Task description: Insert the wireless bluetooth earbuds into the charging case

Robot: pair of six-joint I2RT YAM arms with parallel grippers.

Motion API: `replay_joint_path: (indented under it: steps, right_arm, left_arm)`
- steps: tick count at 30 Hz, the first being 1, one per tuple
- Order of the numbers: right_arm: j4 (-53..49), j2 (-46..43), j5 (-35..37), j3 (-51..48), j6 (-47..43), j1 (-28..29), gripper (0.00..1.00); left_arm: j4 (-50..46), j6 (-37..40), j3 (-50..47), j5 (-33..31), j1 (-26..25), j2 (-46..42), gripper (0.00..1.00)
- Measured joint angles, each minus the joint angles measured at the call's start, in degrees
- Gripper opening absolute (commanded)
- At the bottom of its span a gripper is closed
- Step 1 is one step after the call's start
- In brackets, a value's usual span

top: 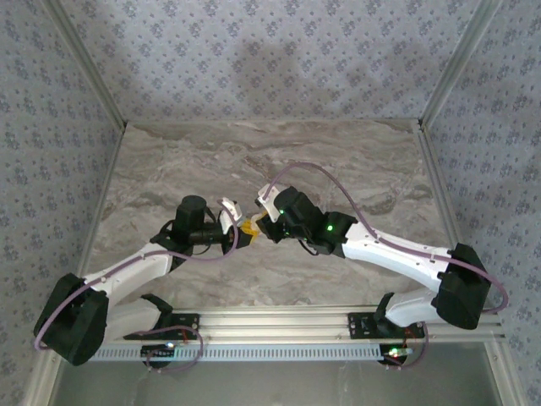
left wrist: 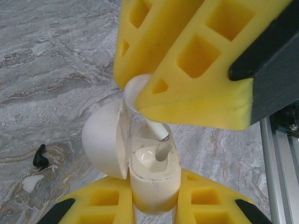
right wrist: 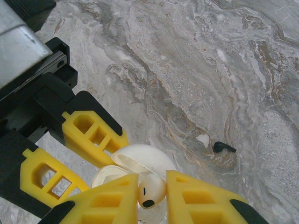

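One white earbud pinched in the clenched right gripper, stem tip at the inner well of the open charging case, case clamped by the left gripper, marble table below, small black piece lying apart.

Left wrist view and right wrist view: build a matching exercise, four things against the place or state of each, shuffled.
1 charging case base
2 case lid
3 earbud
4 small black piece

A lying on the table
B pinched in the right gripper
C swung open
D clamped in the left gripper

Pairs: 1-D, 2-C, 3-B, 4-A
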Motion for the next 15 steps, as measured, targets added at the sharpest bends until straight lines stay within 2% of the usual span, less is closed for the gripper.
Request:
replay_joint_path:
  steps: [15]
  right_arm:
    - [0.07,-1.29,0.00,0.02,-0.42,0.50,0.22]
  left_arm:
    - [0.00,0.00,0.00,-0.24,0.00,0.00,0.07]
